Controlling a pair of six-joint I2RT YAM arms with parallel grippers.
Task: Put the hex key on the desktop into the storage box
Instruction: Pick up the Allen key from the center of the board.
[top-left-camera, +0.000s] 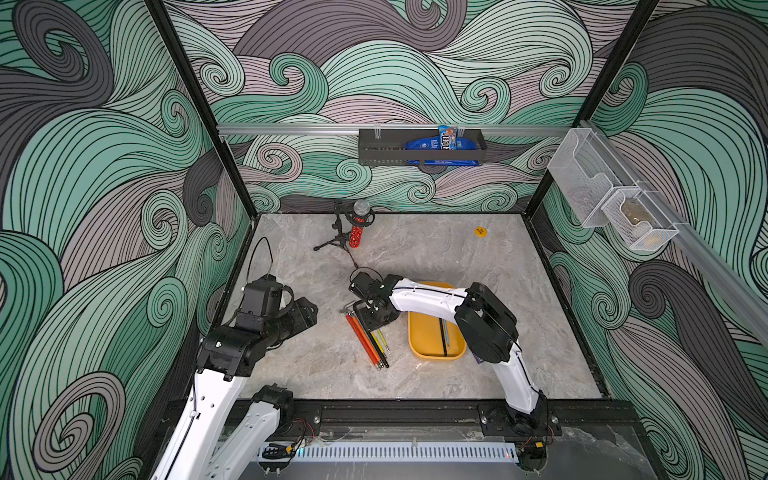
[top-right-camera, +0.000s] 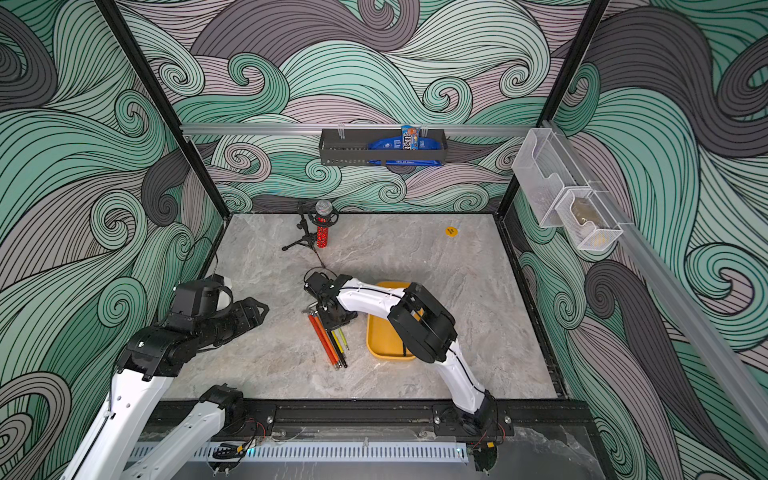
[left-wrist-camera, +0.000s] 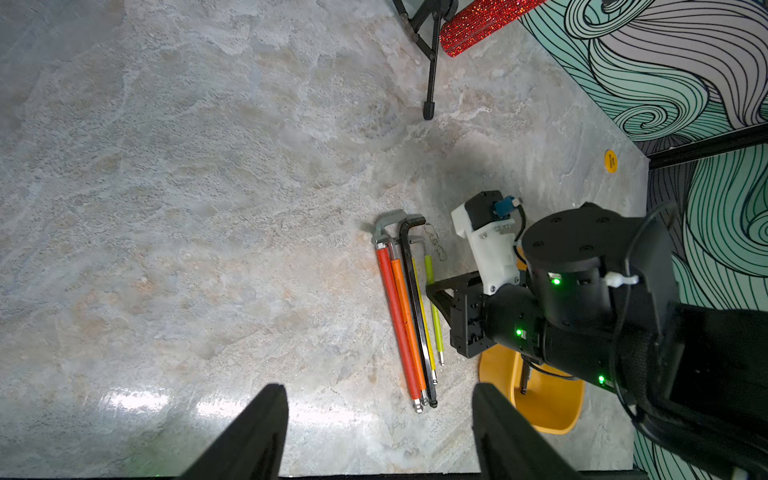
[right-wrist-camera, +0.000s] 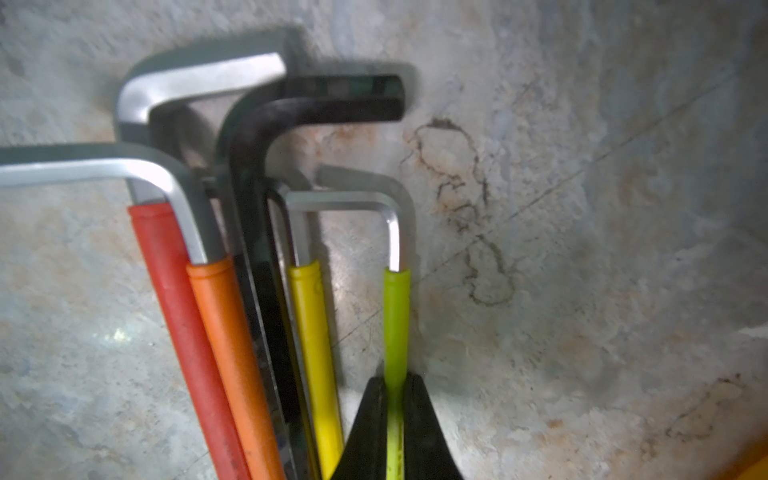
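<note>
Several L-shaped hex keys (top-left-camera: 365, 338) with red, orange, black and yellow shafts lie side by side on the grey marble desktop (top-left-camera: 457, 257), left of the yellow-orange storage box (top-left-camera: 432, 353). My right gripper (right-wrist-camera: 394, 386) reaches down at the bundle's right edge, shut on the lime-green hex key (right-wrist-camera: 397, 316), the outermost one, which rests low beside the others. In the left wrist view that key (left-wrist-camera: 434, 316) runs under the right gripper's black body. My left gripper (left-wrist-camera: 379, 390) hovers open and empty at the desktop's left side (top-left-camera: 309, 309). Two thin keys (top-left-camera: 444, 336) lie inside the box.
A red glitter microphone on a small tripod (top-left-camera: 357, 228) stands at the back left. A yellow sticker (top-left-camera: 481, 231) lies at the back right. A black wall rack (top-left-camera: 419, 151) and white mesh baskets (top-left-camera: 611, 203) hang above the desktop. Black frame rails edge it.
</note>
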